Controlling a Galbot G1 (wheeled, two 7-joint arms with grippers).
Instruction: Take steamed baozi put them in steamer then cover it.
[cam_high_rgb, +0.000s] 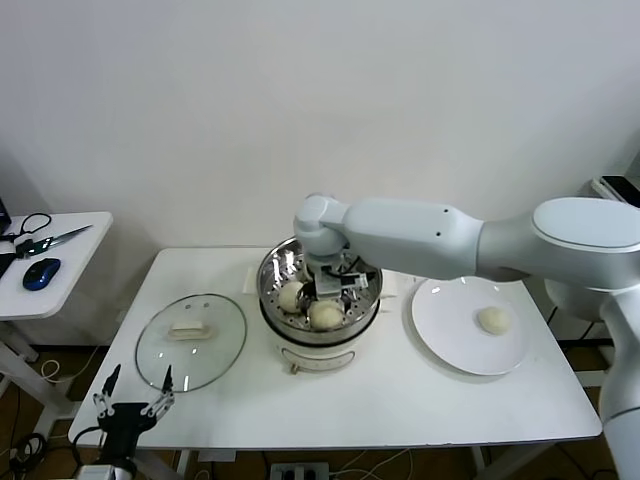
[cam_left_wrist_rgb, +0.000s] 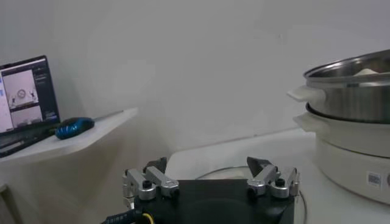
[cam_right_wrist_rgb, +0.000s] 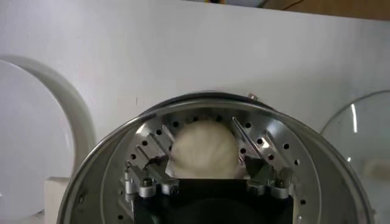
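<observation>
The right gripper (cam_high_rgb: 338, 283) reached down inside the steamer (cam_high_rgb: 275, 262), its fingers (cam_right_wrist_rgb: 159, 175) set either side of a baozi (cam_right_wrist_rgb: 203, 149) low over the perforated floor. From the wrist view the fingers appeared parted around the bun, fully open and not pressing it. Two more baozi (cam_high_rgb: 291, 295) sat in the basket, and a fourth bun (cam_high_rgb: 493, 319) waited on the white plate (cam_high_rgb: 440, 340) to the right. The cover (cam_high_rgb: 190, 340) lay flat on the table (cam_high_rgb: 400, 400) to the steamer's left. The left gripper (cam_high_rgb: 133, 398) hung idle at the table's near left edge, jaws wide and empty. Done well, this step called for setting the bun down clear of its neighbours, opening fully, then lifting straight up past the rim.
</observation>
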